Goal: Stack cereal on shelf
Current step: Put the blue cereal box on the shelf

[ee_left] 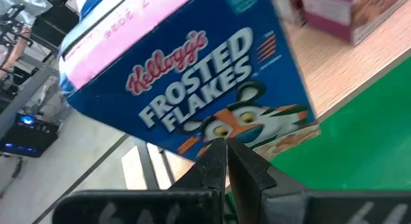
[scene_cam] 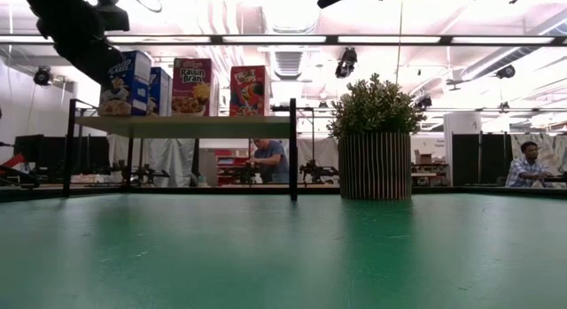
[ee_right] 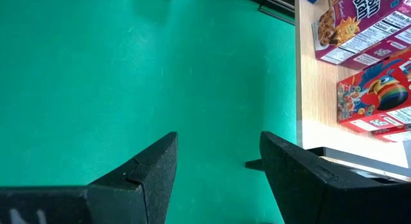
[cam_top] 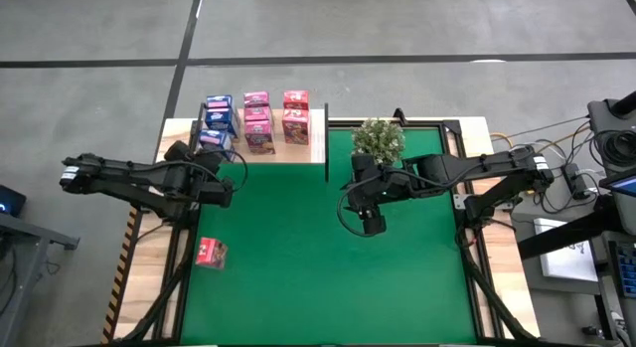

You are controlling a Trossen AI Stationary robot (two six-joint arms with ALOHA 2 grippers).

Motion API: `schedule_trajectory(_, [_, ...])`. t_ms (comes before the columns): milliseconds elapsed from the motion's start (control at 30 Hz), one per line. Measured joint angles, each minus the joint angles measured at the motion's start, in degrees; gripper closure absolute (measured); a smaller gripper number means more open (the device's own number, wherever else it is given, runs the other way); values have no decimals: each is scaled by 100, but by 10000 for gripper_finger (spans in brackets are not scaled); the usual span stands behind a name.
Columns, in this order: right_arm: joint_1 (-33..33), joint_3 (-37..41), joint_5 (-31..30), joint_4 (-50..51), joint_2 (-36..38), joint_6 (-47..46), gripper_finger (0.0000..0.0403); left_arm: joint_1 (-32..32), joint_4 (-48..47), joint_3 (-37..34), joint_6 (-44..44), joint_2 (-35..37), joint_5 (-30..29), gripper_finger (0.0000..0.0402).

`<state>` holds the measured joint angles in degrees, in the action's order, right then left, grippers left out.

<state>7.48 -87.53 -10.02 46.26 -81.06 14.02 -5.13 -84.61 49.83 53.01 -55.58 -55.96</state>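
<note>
Loose box [cam_top: 211,254]: pink cereal box, flat on the green mat [cam_top: 318,277] near its left edge, well apart from both grippers.
Right gripper [cam_top: 372,224]: above bare mat at centre; fingers [ee_right: 151,179] part open, nothing between them.
Left gripper [cam_top: 211,160]: at the shelf's front left corner; fingers [ee_left: 215,163] pressed together against the lower edge of a blue Frosted Flakes box [ee_left: 186,76].
Box at left gripper: standing upright on the left end of the shelf board.
Shelf [cam_top: 308,148]: pale wood board at the mat's far left, black uprights at its sides.
Boxes on shelf: blue boxes [cam_top: 219,112] at left, Raisin Bran boxes [cam_top: 257,118] in the middle, red Froot Loops boxes [cam_top: 295,114] at right, in rows.
Potted plant [cam_top: 379,138]: just right of the shelf, at the mat's far edge.
Background: people [scene_cam: 270,158] seated at benches beyond the table.
</note>
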Motion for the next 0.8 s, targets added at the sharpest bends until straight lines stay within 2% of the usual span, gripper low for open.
schedule_trajectory(233, [-1,0,0,-7,0,17,193,0,325,136,-377,-150,-116,402])
schedule_trajectory(800, [0,0,0,-7,0,15,193,219,564,146,-431,-217,-221,402])
